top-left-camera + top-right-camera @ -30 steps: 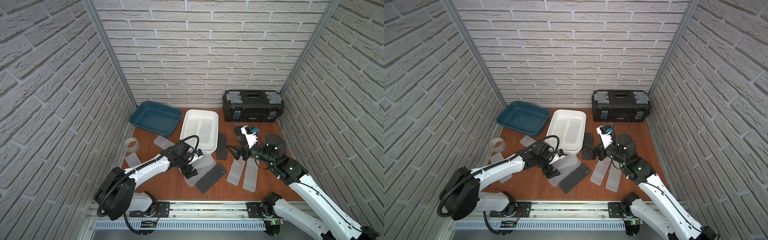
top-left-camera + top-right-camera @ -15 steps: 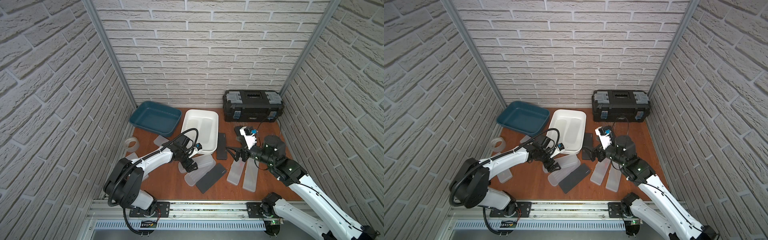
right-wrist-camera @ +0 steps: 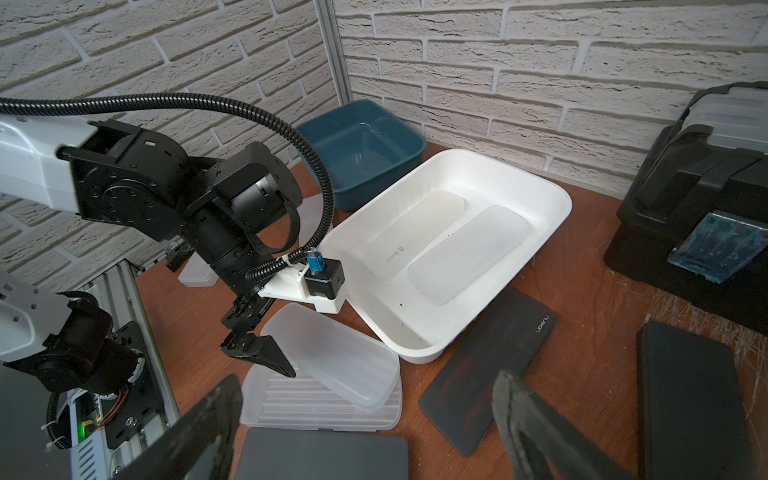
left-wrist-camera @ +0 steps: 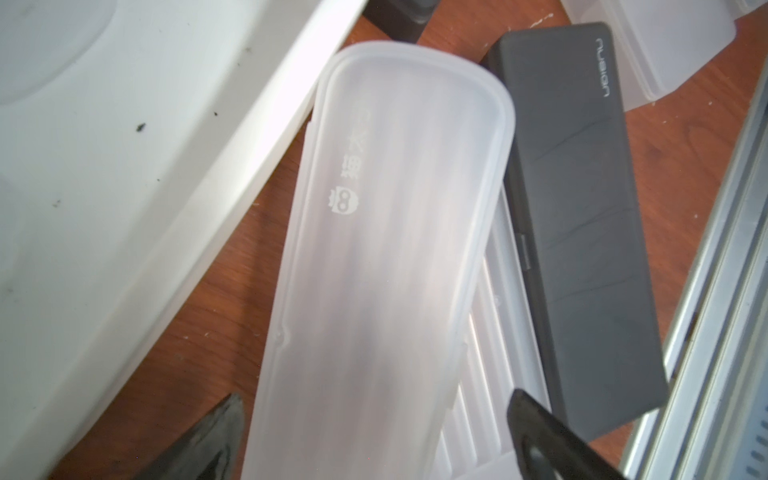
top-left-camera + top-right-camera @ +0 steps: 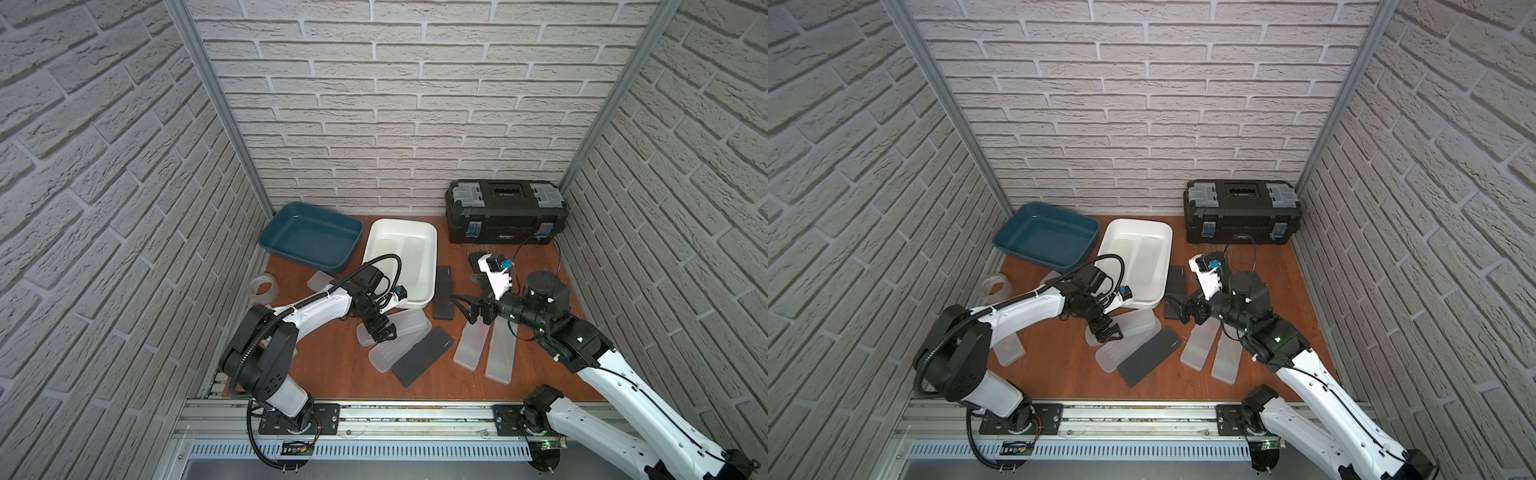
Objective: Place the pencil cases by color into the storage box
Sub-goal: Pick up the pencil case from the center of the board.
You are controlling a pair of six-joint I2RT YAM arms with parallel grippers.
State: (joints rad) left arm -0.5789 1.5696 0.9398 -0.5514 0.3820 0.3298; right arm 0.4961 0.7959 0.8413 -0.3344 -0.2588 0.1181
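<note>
top view: frosted case left-to-right

frosted cases and black cases lie flat beside the white box; two frosted ones inside.

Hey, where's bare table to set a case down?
Bare wood runs along the front rail, before the angled black case. The blue bin is empty too. Crowded: the middle, where frosted cases overlap under the left gripper, beside the white bin.
</note>
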